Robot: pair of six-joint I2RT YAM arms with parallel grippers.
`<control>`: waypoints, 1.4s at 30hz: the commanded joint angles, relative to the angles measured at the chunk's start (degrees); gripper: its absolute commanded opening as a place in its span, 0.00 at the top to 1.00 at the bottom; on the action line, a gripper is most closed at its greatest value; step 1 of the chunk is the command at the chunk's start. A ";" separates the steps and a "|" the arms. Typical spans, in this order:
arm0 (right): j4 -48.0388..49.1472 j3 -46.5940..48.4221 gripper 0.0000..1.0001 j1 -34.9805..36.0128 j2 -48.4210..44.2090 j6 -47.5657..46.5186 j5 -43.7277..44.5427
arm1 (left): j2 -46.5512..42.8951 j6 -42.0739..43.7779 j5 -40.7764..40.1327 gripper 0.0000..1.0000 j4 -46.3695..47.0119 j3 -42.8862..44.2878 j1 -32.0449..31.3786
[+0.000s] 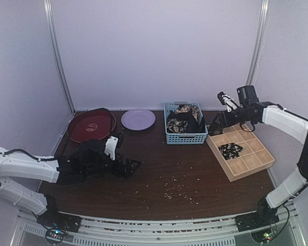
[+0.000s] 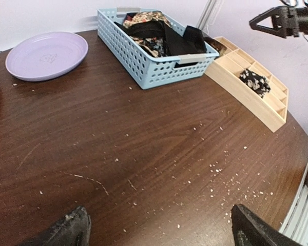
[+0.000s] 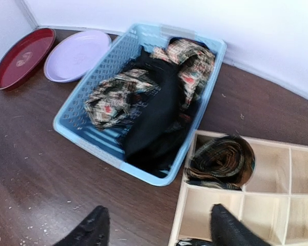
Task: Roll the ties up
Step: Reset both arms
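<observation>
While it lies coiled, the tie [image 3: 220,161] faces spiral-up.

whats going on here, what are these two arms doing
Two robot arms are rolling ties. The right pincer hangs open over the wooden tray, next to a rolled tie in a corner compartment. A second rolled tie sits further along the tray. More lie bunched in the blue basket. The left pincer is open and empty above the table.
</observation>
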 commanded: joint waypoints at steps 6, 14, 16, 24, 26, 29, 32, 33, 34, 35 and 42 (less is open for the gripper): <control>13.73 -11.97 0.00 21.56 -19.67 27.31 18.73 | -6.49 4.29 5.54 0.02 -12.33 9.75 13.25; 6.08 -21.14 0.00 22.22 -33.58 41.78 19.43 | -11.01 5.71 4.38 0.02 -23.15 18.30 15.26; 6.00 -23.84 0.00 22.15 -38.14 42.76 20.64 | -11.74 5.60 4.53 0.02 -24.32 18.68 15.27; 1.41 -26.46 0.00 22.20 -47.07 43.51 24.66 | -18.78 3.27 4.39 0.02 -20.79 13.02 15.25; 1.35 -26.57 0.00 22.15 -46.88 43.84 23.66 | -19.90 2.85 4.06 0.02 -19.97 11.69 15.26; 1.81 -26.97 0.00 22.13 -45.45 44.67 21.59 | -21.05 2.11 3.50 0.02 -19.62 9.99 15.23; 2.65 -26.98 0.00 22.12 -43.94 44.95 20.12 | -22.24 1.56 2.90 0.02 -18.91 7.98 15.21; 2.84 -26.81 0.00 22.12 -43.49 44.93 19.36 | -22.51 1.50 2.67 0.02 -18.87 7.58 15.28; 2.59 -26.45 0.00 22.08 -43.07 44.71 19.13 | -22.73 1.41 2.28 0.02 -19.14 7.33 15.25; 2.15 -26.09 0.00 22.12 -42.80 44.60 19.37 | -22.91 1.43 1.81 0.02 -19.36 7.30 15.25; 1.71 -24.98 0.00 22.17 -42.79 44.69 20.28 | -23.04 2.23 -0.14 0.02 -20.98 7.87 15.26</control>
